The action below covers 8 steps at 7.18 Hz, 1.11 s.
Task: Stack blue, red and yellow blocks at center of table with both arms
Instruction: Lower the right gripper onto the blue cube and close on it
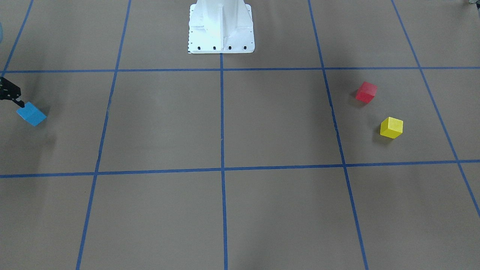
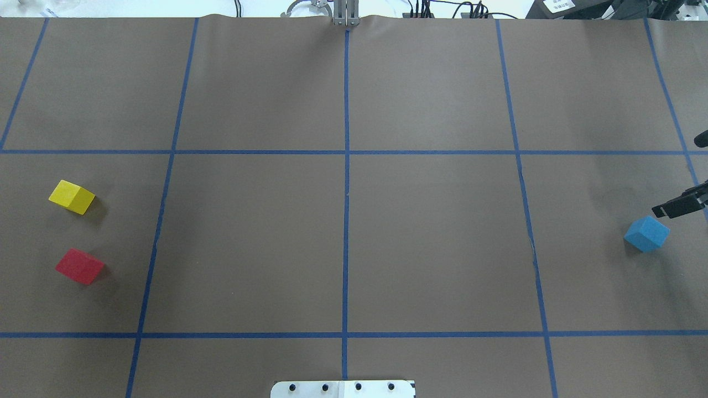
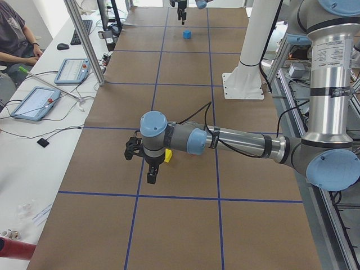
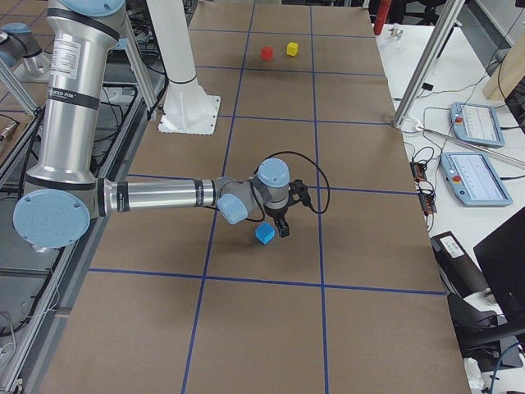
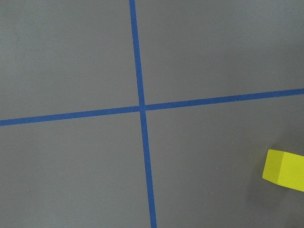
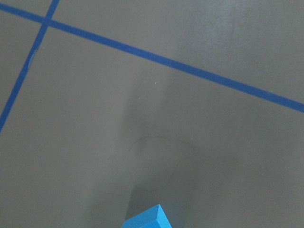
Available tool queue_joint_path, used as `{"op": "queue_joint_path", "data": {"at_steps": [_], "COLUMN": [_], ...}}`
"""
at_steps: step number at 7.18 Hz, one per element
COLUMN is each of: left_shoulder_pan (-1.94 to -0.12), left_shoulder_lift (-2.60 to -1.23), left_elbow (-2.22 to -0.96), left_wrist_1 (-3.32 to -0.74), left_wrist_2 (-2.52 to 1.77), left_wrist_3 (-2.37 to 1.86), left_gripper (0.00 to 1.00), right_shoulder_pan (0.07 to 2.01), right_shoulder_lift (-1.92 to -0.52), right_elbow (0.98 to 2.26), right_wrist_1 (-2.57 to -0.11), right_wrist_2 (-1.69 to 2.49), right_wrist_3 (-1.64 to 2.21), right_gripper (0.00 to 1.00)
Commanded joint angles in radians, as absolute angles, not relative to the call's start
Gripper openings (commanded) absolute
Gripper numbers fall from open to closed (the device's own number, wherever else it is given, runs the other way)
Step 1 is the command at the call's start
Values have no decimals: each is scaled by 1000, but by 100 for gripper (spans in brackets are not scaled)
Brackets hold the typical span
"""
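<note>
The blue block (image 2: 646, 233) lies on the table (image 2: 431, 243) at its far right; it also shows as the blue block (image 1: 31, 114) and the blue block (image 6: 145, 218). My right gripper (image 2: 679, 207) hangs just beside it, cut off by the frame edge, so I cannot tell how its jaws stand. The yellow block (image 2: 72, 197) and the red block (image 2: 80, 266) sit apart at the far left. My left gripper (image 3: 149, 171) hovers next to the yellow block (image 3: 167, 156), which is half hidden by it; its state is unclear. The yellow block (image 5: 285, 170) shows in the left wrist view.
The white pedestal base (image 1: 221, 30) stands at the robot's side of the table. Blue tape lines (image 2: 346, 193) cross at the middle. In the exterior left view a seated person (image 3: 14, 39) and tablets (image 3: 34, 102) are at a side desk.
</note>
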<state>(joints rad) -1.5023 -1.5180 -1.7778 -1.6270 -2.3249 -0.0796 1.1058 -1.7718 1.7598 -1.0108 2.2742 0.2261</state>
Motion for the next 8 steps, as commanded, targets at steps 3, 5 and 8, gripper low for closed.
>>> {"op": "queue_joint_path", "data": {"at_steps": [3, 5, 8], "left_shoulder_pan": [-1502, -1503, -1503], "left_shoulder_lift": [-1519, -1519, -1517], "left_elbow": [-1793, -1793, -1801], "left_wrist_1": [-1628, -1626, -1625], "left_wrist_2": [-2324, -2324, -2322], "left_wrist_3": [-80, -80, -80], "left_gripper": [100, 100, 100], "right_shoulder_pan": [1048, 1020, 968], "right_shoulder_lift": [-1802, -1793, -1754], "right_elbow": [1737, 1715, 1662], "right_wrist_1": [-983, -983, -982], "right_wrist_2": [2229, 2230, 2230], "right_wrist_3": [-77, -112, -104], "right_gripper": [100, 100, 99]}}
